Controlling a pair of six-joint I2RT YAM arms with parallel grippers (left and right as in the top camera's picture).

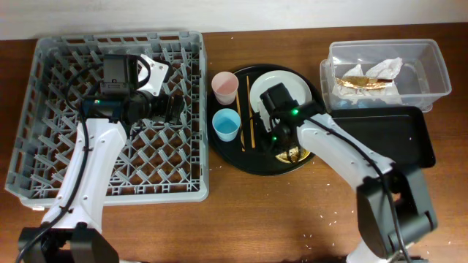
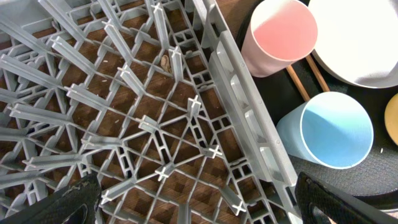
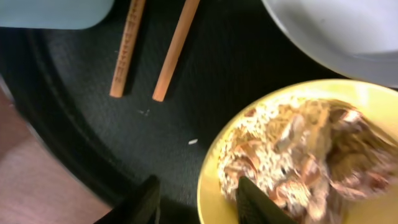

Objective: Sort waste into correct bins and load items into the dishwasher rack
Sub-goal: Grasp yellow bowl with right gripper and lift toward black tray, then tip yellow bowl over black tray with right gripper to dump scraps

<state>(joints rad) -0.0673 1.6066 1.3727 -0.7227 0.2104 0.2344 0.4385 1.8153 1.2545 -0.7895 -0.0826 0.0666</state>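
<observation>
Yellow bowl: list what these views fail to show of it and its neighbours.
Yellow bowl: overhead, mostly under the right arm; right wrist view, blurred and cut by bottom and right edges.
Food scraps: too blurred to identify.
Plate: overhead, partly covered by the right gripper; both wrist views cut it off.
Chopsticks: upper ends beyond the right wrist frame.

The grey lattice dishwasher rack [image 1: 168,164] fills the left of the worktop [image 1: 256,219]. Just right of it stand the pink cup [image 1: 224,88] and the light blue cup [image 1: 225,126], both upright with mouths open. Beside them the two wooden chopsticks [image 1: 248,109] lie parallel, next to the pale round plate [image 1: 292,80]. The small yellow bowl [image 1: 296,155] holds brownish food scraps [image 3: 298,155] with rice. At far right, the clear tub [image 1: 439,66] contains the crumpled white napkin [image 1: 387,67] and brown-gold wrapper [image 1: 358,82], and the black rectangular tray [image 1: 395,139] lies just beside it.
</observation>
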